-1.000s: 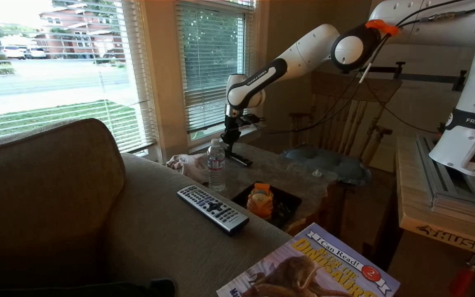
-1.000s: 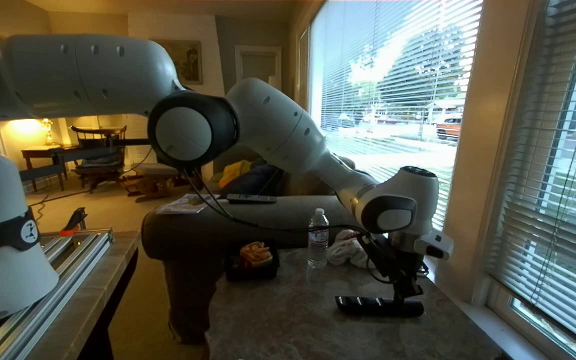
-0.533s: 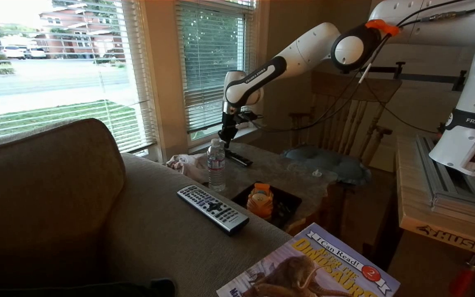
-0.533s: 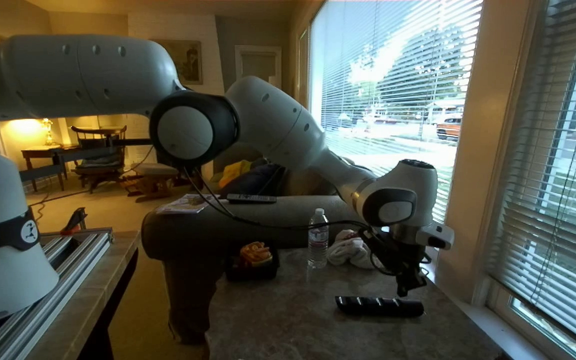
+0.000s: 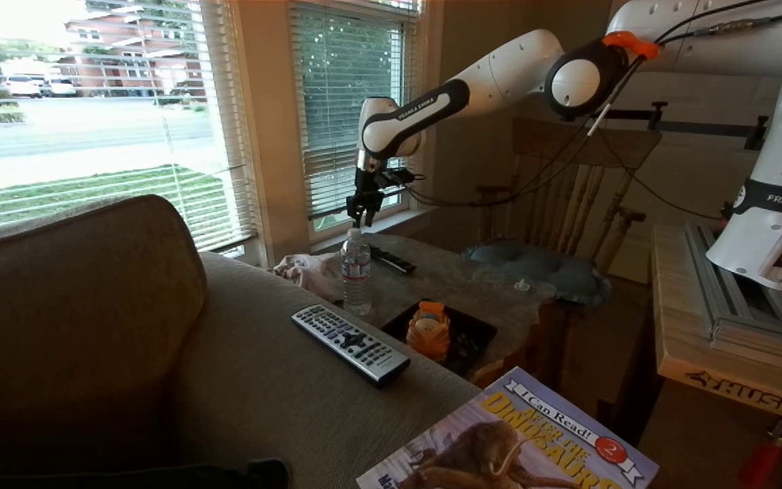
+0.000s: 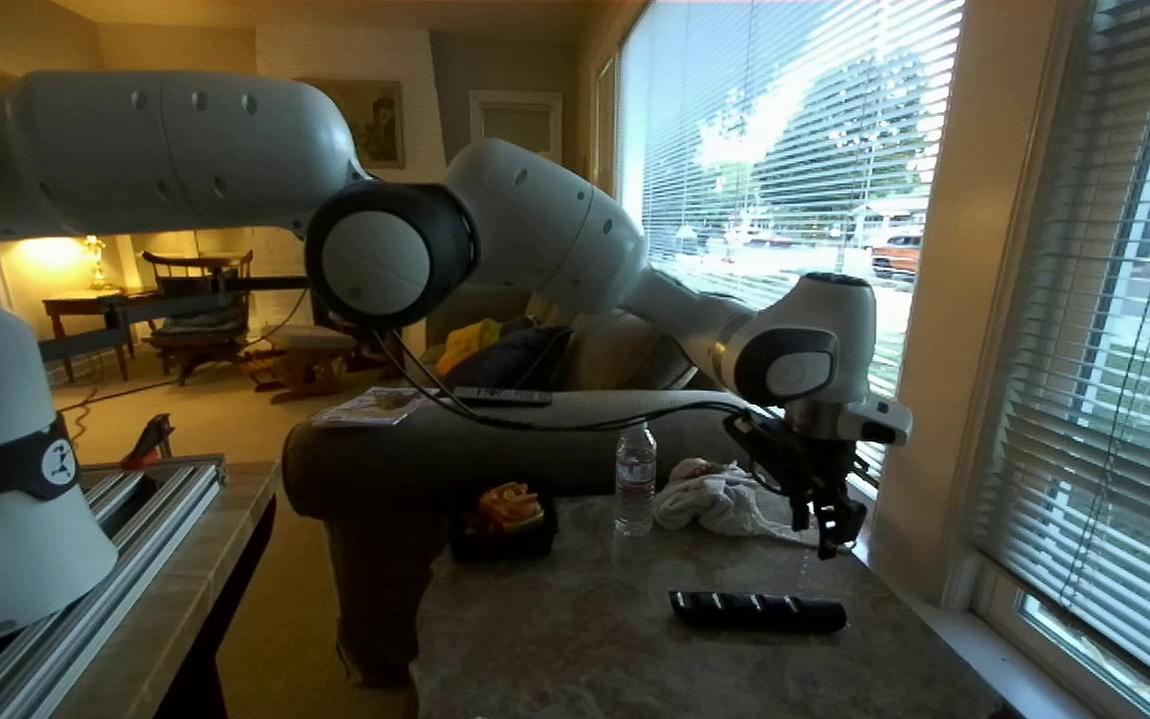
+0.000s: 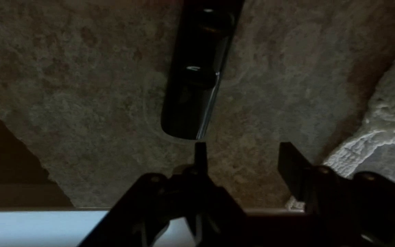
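A long black ridged object [image 6: 758,612] lies flat on the stone-patterned table; it also shows as a black strip [image 5: 402,263] behind the bottle. My gripper [image 6: 817,539] hangs above the window end of this object, pointing down and touching nothing. In the wrist view the gripper [image 7: 242,147] stands open, its two dark fingers well apart with only tabletop visible between them. The near end of the black object [image 7: 192,103] appears just beyond the left fingertip. A white cloth [image 7: 389,106] lies to the right, partly behind the right finger.
A clear water bottle [image 5: 356,278] stands upright near a crumpled white cloth [image 6: 715,499]. Beside the sofa arm is a black tray [image 6: 502,546] holding an orange toy [image 5: 430,331]. A remote [image 5: 350,343] and a book [image 5: 520,441] rest on the sofa arm. Window blinds [image 6: 1084,300] rise close by.
My gripper has risen from the end of the black object, and its fingers have spread apart. The black object stayed in place on the table.
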Robot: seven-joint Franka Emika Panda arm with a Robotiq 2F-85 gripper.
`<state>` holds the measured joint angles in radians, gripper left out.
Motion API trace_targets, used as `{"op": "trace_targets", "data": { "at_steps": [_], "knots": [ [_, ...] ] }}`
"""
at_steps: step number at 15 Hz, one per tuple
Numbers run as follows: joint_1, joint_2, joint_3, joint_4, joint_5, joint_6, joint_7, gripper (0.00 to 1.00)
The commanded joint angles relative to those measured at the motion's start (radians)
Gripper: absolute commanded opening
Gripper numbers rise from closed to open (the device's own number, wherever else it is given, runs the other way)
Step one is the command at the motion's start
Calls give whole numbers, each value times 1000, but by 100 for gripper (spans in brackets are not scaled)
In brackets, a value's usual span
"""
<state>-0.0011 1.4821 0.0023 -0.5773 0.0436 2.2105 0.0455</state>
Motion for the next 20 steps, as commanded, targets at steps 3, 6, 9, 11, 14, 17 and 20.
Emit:
{"op": "trace_targets", "data": {
  "at_steps": [3, 6, 9, 11, 14, 17, 20],
  "knots": [
    [2, 15, 8, 39, 17, -190, 110, 99],
    [10, 12, 5, 43, 16, -279, 166, 100],
    [22, 14, 0, 35, 12, -300, 204, 100],
    [24, 8, 0, 1, 13, -270, 219, 100],
    [31, 6, -6, -32, 7, -255, 233, 100],
    [39, 9, -8, -61, 2, -251, 226, 100],
    [57, 12, 3, -50, 2, -275, 197, 100]
  ]
}}
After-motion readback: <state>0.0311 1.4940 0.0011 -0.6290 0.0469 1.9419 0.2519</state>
